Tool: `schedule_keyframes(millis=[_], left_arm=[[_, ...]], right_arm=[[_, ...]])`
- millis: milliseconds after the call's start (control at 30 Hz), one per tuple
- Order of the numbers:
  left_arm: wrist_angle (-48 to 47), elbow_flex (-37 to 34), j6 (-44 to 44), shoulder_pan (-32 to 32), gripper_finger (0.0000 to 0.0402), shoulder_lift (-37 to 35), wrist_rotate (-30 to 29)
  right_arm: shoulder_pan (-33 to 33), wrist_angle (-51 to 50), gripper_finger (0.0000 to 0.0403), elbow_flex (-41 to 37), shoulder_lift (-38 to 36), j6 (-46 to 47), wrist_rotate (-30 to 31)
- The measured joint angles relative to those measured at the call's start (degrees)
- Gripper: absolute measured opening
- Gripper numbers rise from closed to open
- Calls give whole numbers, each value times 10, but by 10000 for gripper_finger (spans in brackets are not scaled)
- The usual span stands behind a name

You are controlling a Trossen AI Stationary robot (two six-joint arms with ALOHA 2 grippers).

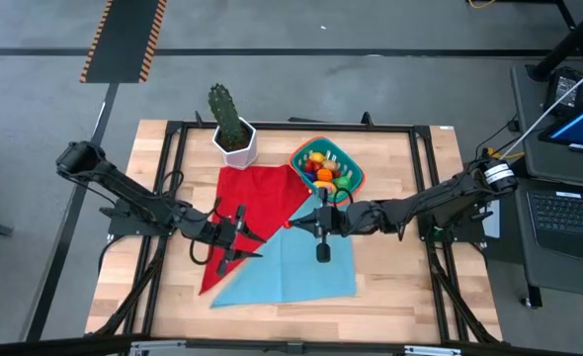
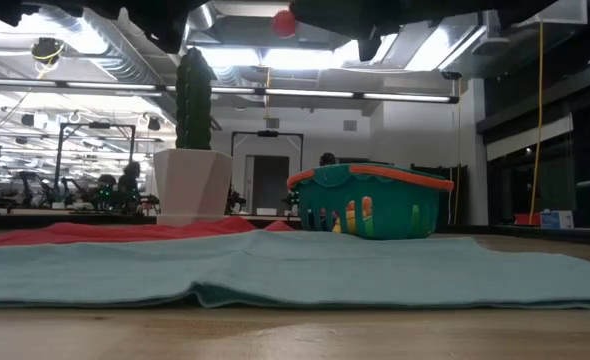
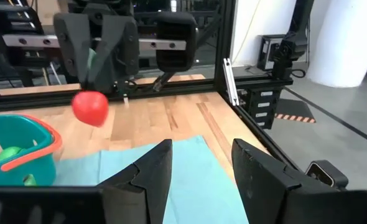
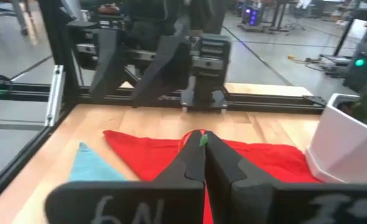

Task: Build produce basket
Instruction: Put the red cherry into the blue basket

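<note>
Basket (image 2: 375, 208), teal with an orange-red rim, sits on the wooden table (image 1: 395, 287) at the far side, just beside the tip of the red cloth (image 1: 262, 198) and near the white pot with the cactus (image 1: 235, 141). Produce (image 1: 323, 170) already lies inside: orange, yellow, green and red pieces.

Right gripper (image 4: 200, 148): raised above the cloths, on the near side of the basket and close to it, pointing toward the left arm. Fingers pressed together on a small red berry (image 3: 90, 107), with a green leaf bit showing at the tips. In the low view the berry hangs high above the table, clear of everything below it.

Left gripper (image 3: 199, 158): over the seam where the red cloth meets the light blue cloth (image 1: 296, 265), facing the right gripper. Fingers stand moderately apart, nothing between them.

Blue cloth lies flat at the near middle of the table, overlapping the red one. The two grippers are near each other but not touching.
</note>
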Motion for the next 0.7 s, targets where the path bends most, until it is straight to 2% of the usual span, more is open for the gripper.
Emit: schedule_keyframes(millis=[200, 367, 533, 700], left_arm=[[-29, 0, -4, -1, 160, 0, -1], [-36, 0, -5, -1, 153, 0, -46], [-37, 0, -5, 0, 150, 0, -115], [-36, 0, -5, 1, 156, 0, -217]], right_arm=[[0, -53, 0, -20, -34, 18, 48], [0, -15, 0, -84, -82, 44, 50], [1, -4, 0, -144, -137, 58, 106], [3, 0, 0, -183, -176, 62, 151]])
